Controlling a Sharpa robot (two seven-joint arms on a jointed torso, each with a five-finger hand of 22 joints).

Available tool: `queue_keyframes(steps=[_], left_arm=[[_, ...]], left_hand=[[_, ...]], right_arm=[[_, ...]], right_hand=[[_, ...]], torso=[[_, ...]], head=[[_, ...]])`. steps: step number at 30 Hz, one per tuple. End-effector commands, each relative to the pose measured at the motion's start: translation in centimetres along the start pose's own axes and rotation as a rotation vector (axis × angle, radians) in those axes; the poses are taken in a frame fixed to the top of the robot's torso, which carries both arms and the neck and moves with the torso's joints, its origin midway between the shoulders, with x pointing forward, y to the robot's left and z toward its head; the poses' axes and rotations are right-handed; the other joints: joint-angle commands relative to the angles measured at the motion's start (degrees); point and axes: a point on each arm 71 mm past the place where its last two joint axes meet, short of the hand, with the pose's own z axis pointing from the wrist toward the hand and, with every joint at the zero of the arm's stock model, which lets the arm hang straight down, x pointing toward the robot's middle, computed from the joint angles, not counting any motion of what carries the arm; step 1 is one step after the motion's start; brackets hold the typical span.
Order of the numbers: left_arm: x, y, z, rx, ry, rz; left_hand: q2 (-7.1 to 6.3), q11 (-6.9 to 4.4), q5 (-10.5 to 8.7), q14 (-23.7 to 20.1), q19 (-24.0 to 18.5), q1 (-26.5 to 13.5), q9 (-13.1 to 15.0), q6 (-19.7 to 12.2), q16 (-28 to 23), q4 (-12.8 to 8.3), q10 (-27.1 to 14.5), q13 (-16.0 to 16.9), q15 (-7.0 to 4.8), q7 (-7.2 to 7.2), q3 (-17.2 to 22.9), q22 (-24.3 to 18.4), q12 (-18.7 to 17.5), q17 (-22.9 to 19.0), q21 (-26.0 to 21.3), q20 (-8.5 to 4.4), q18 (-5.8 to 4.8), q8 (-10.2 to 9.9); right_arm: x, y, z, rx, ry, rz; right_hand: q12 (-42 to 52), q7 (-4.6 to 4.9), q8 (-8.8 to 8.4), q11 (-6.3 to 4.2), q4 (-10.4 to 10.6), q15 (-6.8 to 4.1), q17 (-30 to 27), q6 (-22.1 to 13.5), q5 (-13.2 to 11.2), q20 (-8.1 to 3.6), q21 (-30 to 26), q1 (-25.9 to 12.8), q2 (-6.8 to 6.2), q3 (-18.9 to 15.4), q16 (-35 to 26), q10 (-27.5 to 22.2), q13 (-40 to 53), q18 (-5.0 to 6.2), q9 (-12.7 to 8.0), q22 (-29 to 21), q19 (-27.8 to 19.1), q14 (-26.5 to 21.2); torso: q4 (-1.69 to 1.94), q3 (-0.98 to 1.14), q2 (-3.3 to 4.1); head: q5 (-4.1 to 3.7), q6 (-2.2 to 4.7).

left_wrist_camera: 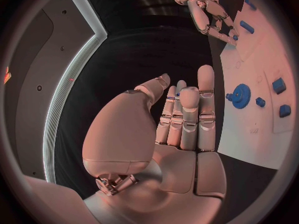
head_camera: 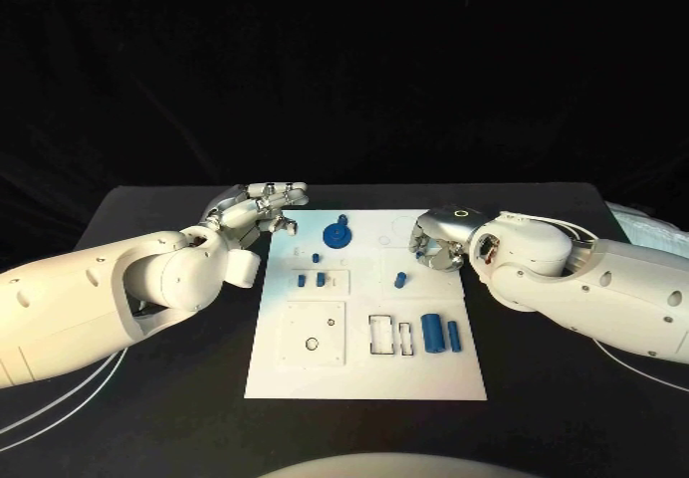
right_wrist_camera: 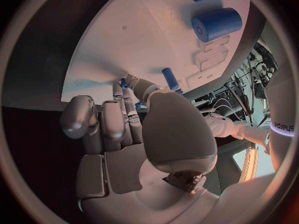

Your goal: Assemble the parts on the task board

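Observation:
The white task board (head_camera: 366,378) lies mid-table. A blue gear (head_camera: 338,235) sits at its far end, also visible as a gear (left_wrist_camera: 240,94) from the left wrist. Two small blue blocks (head_camera: 312,281) stand left of centre, and a short blue peg (head_camera: 400,280) stands right of centre. A thick blue cylinder (head_camera: 432,334) and a thinner one (head_camera: 454,337) lie by the right edge. My left hand (head_camera: 266,211) hovers off the board's far left corner, fingers stretched out, holding nothing. My right hand (head_camera: 435,251) hangs over the board's far right, its fingers (right_wrist_camera: 118,119) pointing down close to the peg (right_wrist_camera: 170,78), with a small blue piece between its fingertips.
A square white plate with a hole (head_camera: 314,337) and two empty rectangular slots (head_camera: 390,336) sit on the board's near half. Black table (head_camera: 574,418) surrounds the board. My two white arms flank the board on both sides.

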Motion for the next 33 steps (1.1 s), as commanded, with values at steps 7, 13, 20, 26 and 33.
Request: queue_keyframes(steps=[7,13,20,26,33], left_arm=[[-0.1,-0.1,-0.1,0.008,-0.013,-0.019],[-0.3,-0.1,-0.1,0.003,-0.022,-0.016],[-0.3,0.0,0.0,0.001,-0.021,-0.016],[-0.3,0.0,0.0,-0.002,-0.020,-0.015],[-0.5,0.0,0.0,-0.004,-0.024,-0.012]], left_hand=[[0.63,0.14,-0.09,-0.6,-0.2,0.4,-0.1,-0.6,-0.3,-0.1,-0.5,0.1,0.02,0.26,-0.8,-0.3,0.6,-0.2,-0.7,-0.03,1.12,-0.3],[0.90,0.22,-0.05,-0.7,-0.2,0.8,-0.2,-0.9,-0.2,-0.2,-0.8,0.1,0.08,0.37,-1.0,-0.5,0.7,-0.4,-0.8,0.00,1.11,-0.4],[0.98,0.28,-0.05,-0.8,-0.1,0.9,-0.2,-1.0,-0.3,-0.3,-1.0,0.1,0.12,0.43,-1.2,-0.5,0.8,-0.5,-0.9,0.02,1.10,-0.4],[1.08,0.33,-0.04,-0.9,-0.1,1.1,-0.2,-1.2,-0.3,-0.4,-1.2,0.1,0.15,0.49,-1.3,-0.6,0.8,-0.7,-1.0,0.04,1.09,-0.4],[1.18,0.42,-0.04,-1.0,-0.1,1.2,-0.2,-1.4,-0.3,-0.4,-1.5,0.0,0.21,0.58,-1.5,-0.7,0.9,-0.9,-1.1,0.08,1.08,-0.4]], right_arm=[[0.8,0.0,-0.1,0.016,0.063,-0.063],[0.5,0.2,-0.1,0.011,0.018,-0.062],[0.2,0.6,0.0,-0.003,-0.034,-0.047],[-0.1,0.7,-0.2,-0.002,-0.069,-0.028],[-0.5,0.4,-1.0,0.005,-0.099,-0.006]], right_hand=[[0.8,-0.43,1.09,-0.58,-0.3,-0.42,0.3,2.8,-0.7,-0.57,0.3,0.4,0.64,0.7,0.5,3.4,-0.8,0.42,0.7,0.9,0.8,1.9],[1.0,-0.60,1.63,-1.06,-1.3,-0.97,0.8,4.3,-2.3,-1.06,0.8,1.8,2.34,2.1,1.1,5.7,-1.2,0.30,1.2,1.7,1.3,2.0],[0.6,-0.55,1.65,-1.09,-1.4,-1.01,0.9,4.6,-3.0,-1.20,0.9,1.5,2.52,2.3,1.2,6.4,-1.4,0.26,1.5,1.8,1.4,2.0],[0.2,-0.63,1.64,-1.10,-1.0,-1.02,0.9,4.7,-3.4,-1.23,0.9,0.6,2.30,2.0,1.3,6.6,-1.7,0.24,1.6,1.9,1.4,2.0],[0.0,-0.64,1.57,-1.08,-0.9,-1.02,0.8,4.7,-3.5,-1.24,0.9,0.3,2.27,1.9,1.3,6.6,-1.8,0.24,1.7,1.8,1.4,2.0]], torso=[[-0.07,0.07,-0.05],[-0.02,0.11,-0.03],[-0.09,0.05,-0.04],[-0.03,0.05,-0.04],[0.03,0.04,-0.11]], head=[[-0.31,-0.28],[-0.58,-0.27],[-0.73,-0.28],[-0.83,-0.33],[-0.77,-0.35]])
